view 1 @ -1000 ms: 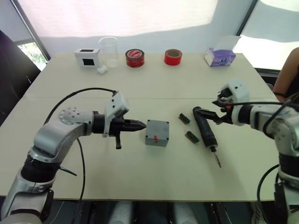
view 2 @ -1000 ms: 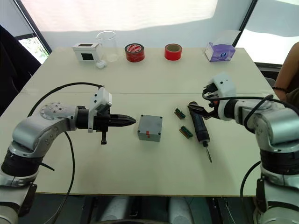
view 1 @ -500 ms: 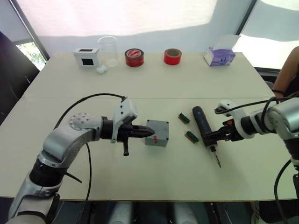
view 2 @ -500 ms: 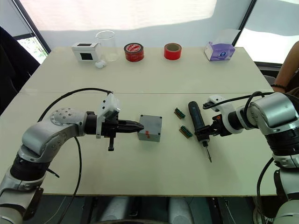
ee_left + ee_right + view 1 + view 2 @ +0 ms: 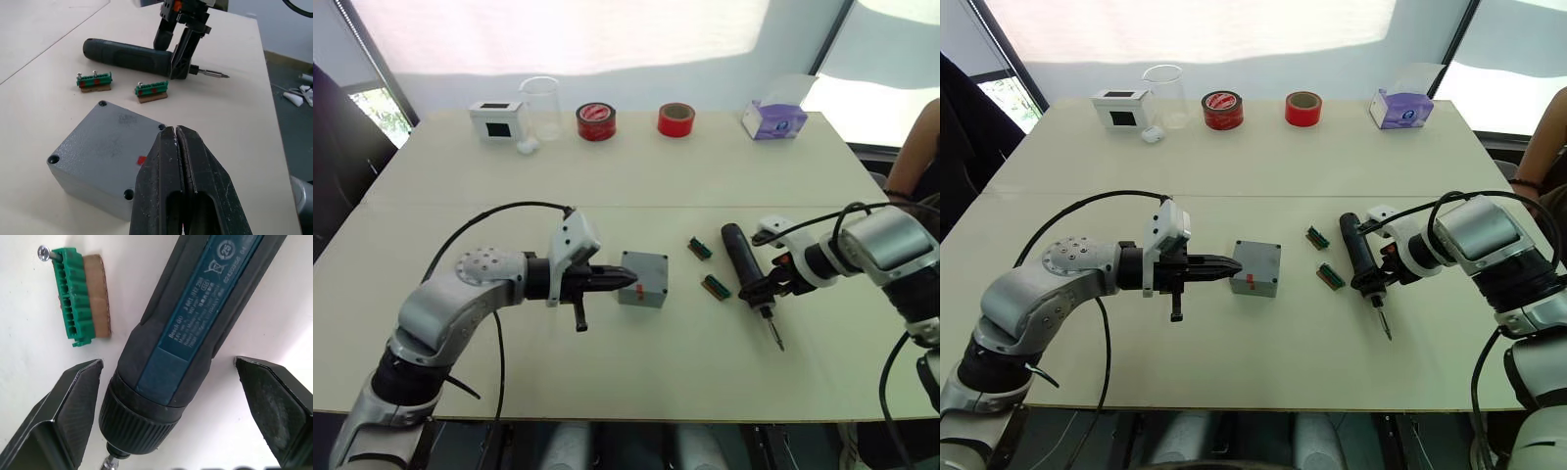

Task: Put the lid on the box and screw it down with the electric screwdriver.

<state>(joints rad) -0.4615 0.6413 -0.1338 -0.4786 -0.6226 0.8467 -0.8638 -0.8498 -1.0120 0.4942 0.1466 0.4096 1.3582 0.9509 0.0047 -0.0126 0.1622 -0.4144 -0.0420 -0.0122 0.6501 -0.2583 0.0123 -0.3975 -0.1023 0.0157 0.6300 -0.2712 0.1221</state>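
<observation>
Grey metal, one box with its lid on sits mid-table, my left gripper, fingers pressed together, hovering near it. My right gripper straddles the single electric screwdriver, fingers spread. Two green connector blocks lie between. Two red tape rolls stand far behind.

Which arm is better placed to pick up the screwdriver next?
Right. The right gripper is open with its fingers either side of the screwdriver near the bit end. The left gripper is shut, its tips near the box.
</observation>
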